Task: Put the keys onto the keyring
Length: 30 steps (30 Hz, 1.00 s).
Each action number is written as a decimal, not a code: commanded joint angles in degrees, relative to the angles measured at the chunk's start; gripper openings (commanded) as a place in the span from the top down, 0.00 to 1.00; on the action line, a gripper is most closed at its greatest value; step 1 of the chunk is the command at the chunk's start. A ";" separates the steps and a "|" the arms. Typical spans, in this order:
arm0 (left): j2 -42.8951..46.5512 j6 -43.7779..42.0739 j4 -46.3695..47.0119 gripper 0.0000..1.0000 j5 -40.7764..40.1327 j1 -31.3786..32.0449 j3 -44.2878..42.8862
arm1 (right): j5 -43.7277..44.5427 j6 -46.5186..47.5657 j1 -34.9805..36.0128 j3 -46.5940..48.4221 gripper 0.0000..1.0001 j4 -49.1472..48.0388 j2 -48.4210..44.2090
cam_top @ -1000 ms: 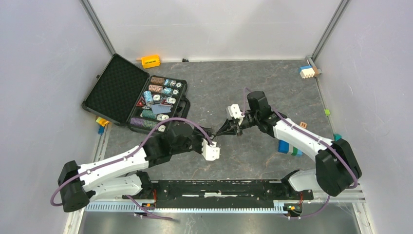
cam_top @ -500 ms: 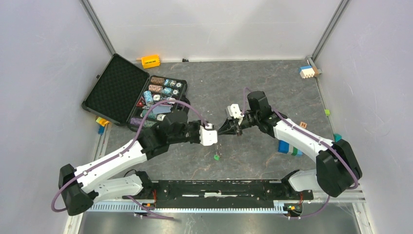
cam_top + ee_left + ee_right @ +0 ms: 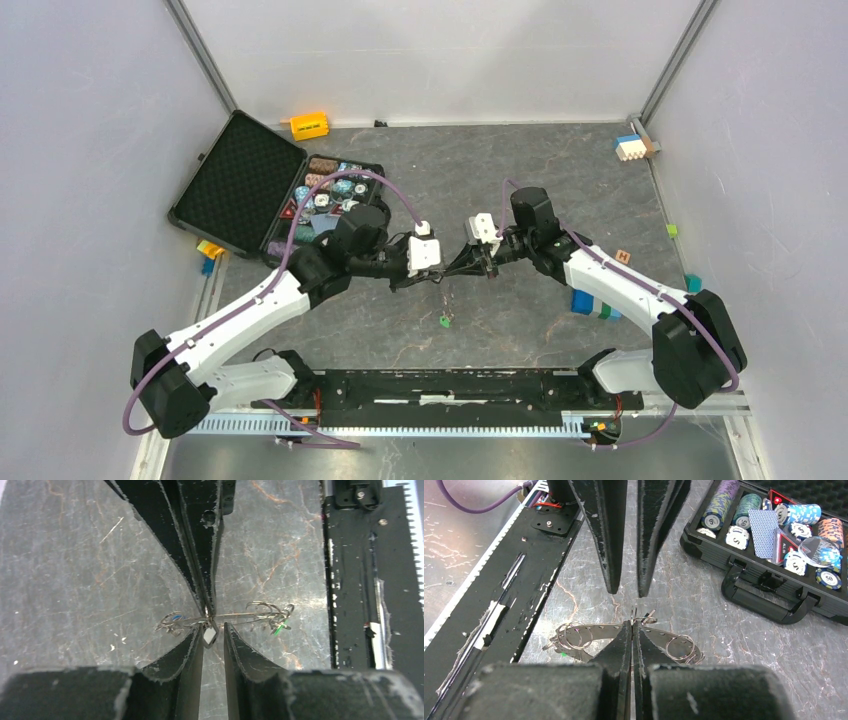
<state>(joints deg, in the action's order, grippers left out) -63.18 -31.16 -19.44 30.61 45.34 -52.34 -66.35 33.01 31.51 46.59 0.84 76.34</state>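
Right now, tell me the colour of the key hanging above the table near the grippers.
Bright green key; it shows best in the top external view.

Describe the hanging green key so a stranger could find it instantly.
Start from the black rail along the near edge. Just beyond its middle, hanging above the grey tabletop, is the green key. It is a tiny bright green speck, far smaller than the chunky blue and green blocks further right.

- Robotics laboratory cell: plain pale walls (image 3: 450, 50) and aluminium posts (image 3: 205, 60) beyond the right pincer (image 3: 452, 271).
- Black mounting rail (image 3: 450, 385) in front of it, carrying both arm bases (image 3: 625, 368).
- Scuffed grey tabletop (image 3: 520, 320) beneath it.
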 commanded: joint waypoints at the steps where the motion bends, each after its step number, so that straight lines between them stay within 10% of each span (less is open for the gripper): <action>1: -0.51 3.52 0.08 0.72 5.40 -0.76 -1.80 | -0.31 -0.97 0.22 0.16 1.00 -2.78 -1.63; 30: -2.56 2.36 1.43 0.76 6.72 -1.81 -0.15 | -0.70 -1.53 0.22 -0.36 1.00 -3.30 -1.91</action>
<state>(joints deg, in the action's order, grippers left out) -65.71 -29.85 -19.62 35.14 43.92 -52.34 -66.32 32.14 31.51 46.11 0.36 76.34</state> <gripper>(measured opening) 0.244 0.006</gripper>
